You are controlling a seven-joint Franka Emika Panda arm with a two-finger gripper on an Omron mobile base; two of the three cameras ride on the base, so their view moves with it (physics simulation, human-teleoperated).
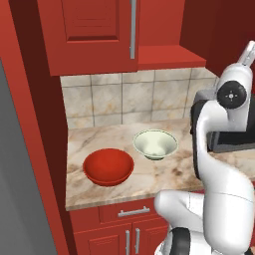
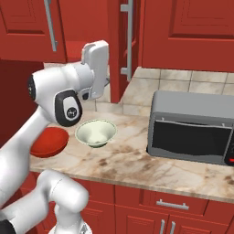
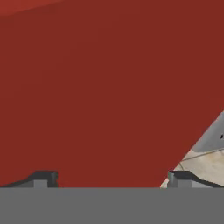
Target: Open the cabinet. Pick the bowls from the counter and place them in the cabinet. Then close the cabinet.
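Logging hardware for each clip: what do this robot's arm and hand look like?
A glossy white arm of rounded, tubular segments, with dark grey joint caps bearing a small white mark. A flat, boxy white link sits near the wrist. The hand ends in two small dark grey blocky fingertips. No cables are visible.

A boxy grey microwave oven with a dark glass door (image 2: 192,132) stands on the right, its back near the beige square-tiled backsplash (image 1: 124,97). Below run low red base cabinets (image 2: 160,208) with a drawer carrying a short horizontal silver handle (image 1: 133,212) and doors with short vertical handles (image 1: 132,241).
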